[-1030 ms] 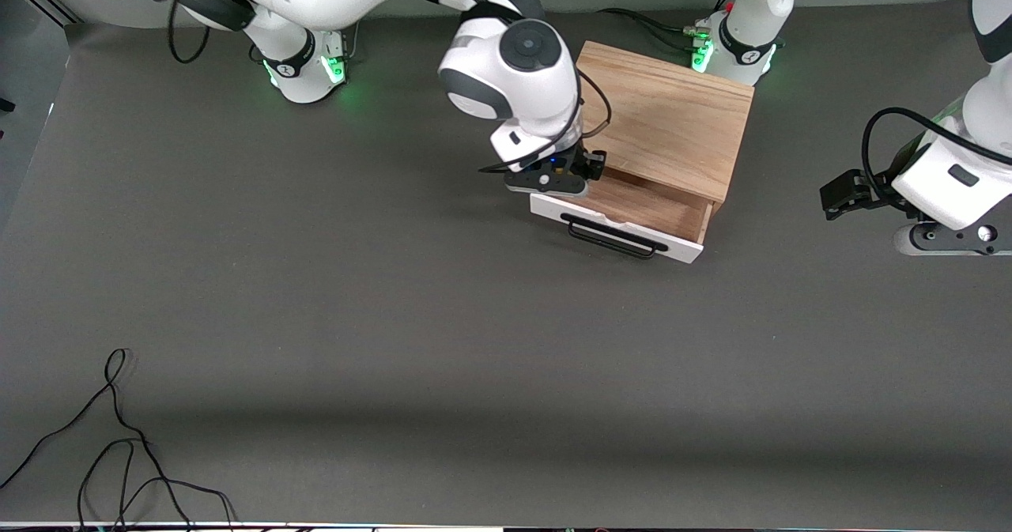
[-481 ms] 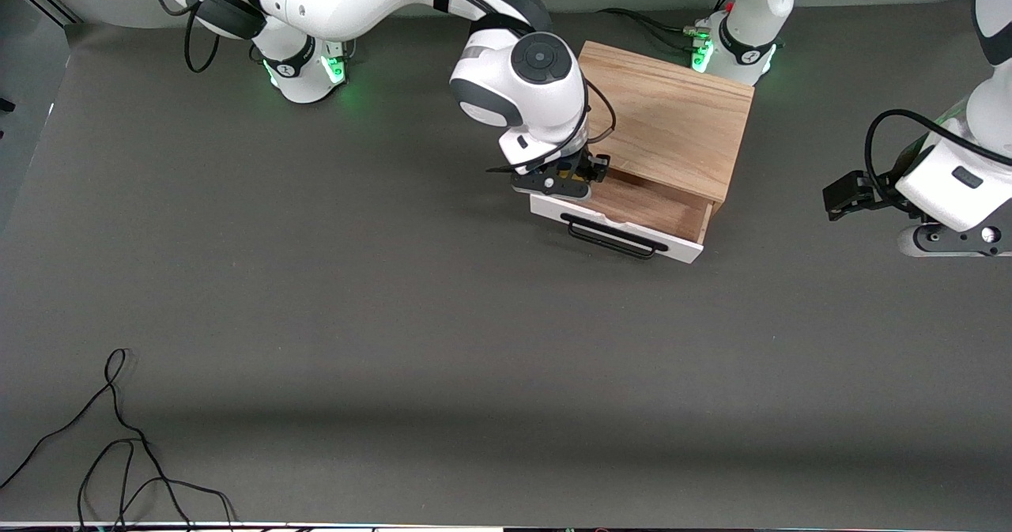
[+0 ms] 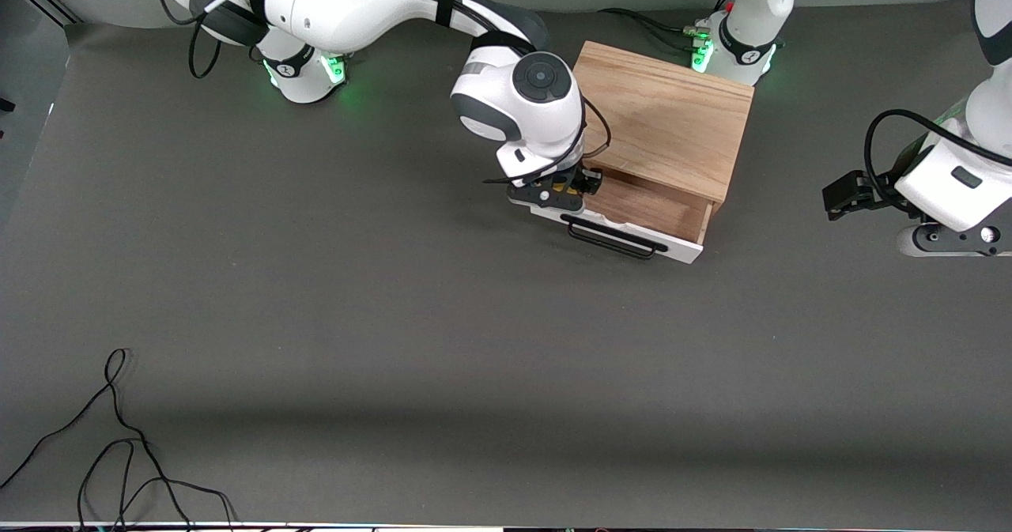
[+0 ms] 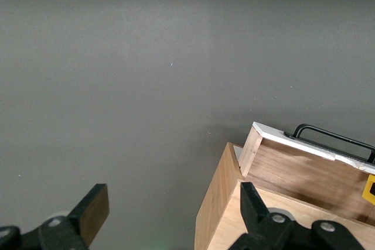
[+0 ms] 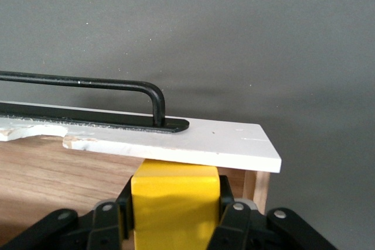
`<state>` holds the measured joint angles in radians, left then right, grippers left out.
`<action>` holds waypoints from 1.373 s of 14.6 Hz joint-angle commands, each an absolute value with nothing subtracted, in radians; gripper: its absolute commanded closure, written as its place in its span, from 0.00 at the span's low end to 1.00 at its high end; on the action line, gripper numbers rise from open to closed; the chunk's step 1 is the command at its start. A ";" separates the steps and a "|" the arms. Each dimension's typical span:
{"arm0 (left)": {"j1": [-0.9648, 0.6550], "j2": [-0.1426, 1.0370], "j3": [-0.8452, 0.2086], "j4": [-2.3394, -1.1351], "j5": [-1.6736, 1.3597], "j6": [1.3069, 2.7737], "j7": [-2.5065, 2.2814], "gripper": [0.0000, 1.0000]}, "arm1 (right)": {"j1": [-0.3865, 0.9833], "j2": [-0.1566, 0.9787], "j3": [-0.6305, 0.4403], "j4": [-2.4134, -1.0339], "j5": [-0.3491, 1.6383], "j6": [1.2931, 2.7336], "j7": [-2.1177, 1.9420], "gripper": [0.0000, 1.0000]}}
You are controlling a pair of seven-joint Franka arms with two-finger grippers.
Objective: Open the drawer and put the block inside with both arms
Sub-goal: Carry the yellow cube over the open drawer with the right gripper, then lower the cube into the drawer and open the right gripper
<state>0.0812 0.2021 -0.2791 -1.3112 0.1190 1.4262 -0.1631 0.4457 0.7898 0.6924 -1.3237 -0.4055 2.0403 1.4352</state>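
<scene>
The drawer [image 3: 632, 214] stands pulled out of the light oak box [image 3: 668, 113], its white front and black bar handle [image 3: 613, 239] facing the front camera. My right gripper [image 3: 563, 187] is shut on the yellow block [image 3: 564, 186] and holds it down inside the drawer's corner toward the right arm's end. In the right wrist view the block [image 5: 174, 200] sits between the fingers [image 5: 231, 221], just inside the white front [image 5: 205, 143] and the handle [image 5: 88, 82]. My left gripper [image 3: 840, 197] is open and empty, waiting over the table at the left arm's end. Its wrist view shows the drawer [image 4: 304, 171].
A loose black cable [image 3: 118, 437] lies on the grey table near the front camera at the right arm's end. The green-lit arm bases [image 3: 316, 69] [image 3: 715, 50] stand along the edge farthest from the front camera, one right beside the oak box.
My right gripper has come down with the block into the drawer's corner. The left arm has hardly moved. The drawer stays open.
</scene>
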 commanded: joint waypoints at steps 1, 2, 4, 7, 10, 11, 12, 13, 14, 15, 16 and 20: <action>0.086 0.167 -0.279 -1.345 0.121 1.443 -0.143 0.00 | 0.472 0.813 0.687 -1.285 -0.443 2.036 1.468 0.70; 0.087 0.169 -0.279 -1.345 0.121 1.448 -0.143 0.00 | 0.474 0.813 0.687 -1.285 -0.443 2.036 1.470 0.47; 0.087 0.169 -0.279 -1.347 0.121 1.439 -0.143 0.00 | 0.474 0.813 0.683 -1.285 -0.474 2.036 1.470 0.00; 0.087 0.169 -0.279 -1.345 0.121 1.442 -0.143 0.00 | 0.482 0.813 0.683 -1.272 -0.488 2.030 1.468 0.00; 0.089 0.166 -0.278 -1.351 0.120 1.448 -0.144 0.00 | 0.480 0.808 0.683 -1.212 -0.488 1.979 1.463 0.00; 0.097 0.163 -0.278 -1.356 0.120 1.447 -0.144 0.00 | 0.479 0.805 0.684 -1.180 -0.486 1.942 1.462 0.00; 0.100 0.146 -0.279 -1.380 0.120 1.448 -0.144 0.00 | 0.474 0.795 0.684 -1.154 -0.486 1.898 1.463 0.00; 0.098 0.114 -0.279 -1.431 0.120 1.471 -0.144 0.00 | 0.468 0.776 0.684 -1.147 -0.486 1.857 1.454 0.00; 0.098 0.060 -0.279 -1.518 0.118 1.530 -0.144 0.00 | 0.447 0.749 0.683 -1.150 -0.485 1.833 1.450 0.00; 0.101 0.001 -0.279 -1.616 0.114 1.598 -0.143 0.00 | 0.422 0.723 0.686 -1.161 -0.482 1.821 1.437 0.00; 0.101 -0.044 -0.278 -1.687 0.104 1.632 -0.143 0.00 | 0.407 0.698 0.684 -1.167 -0.482 1.795 1.408 0.00; 0.107 -0.081 -0.255 -1.746 0.092 1.671 -0.141 0.00 | 0.269 0.628 0.689 -1.173 -0.448 1.688 1.177 0.00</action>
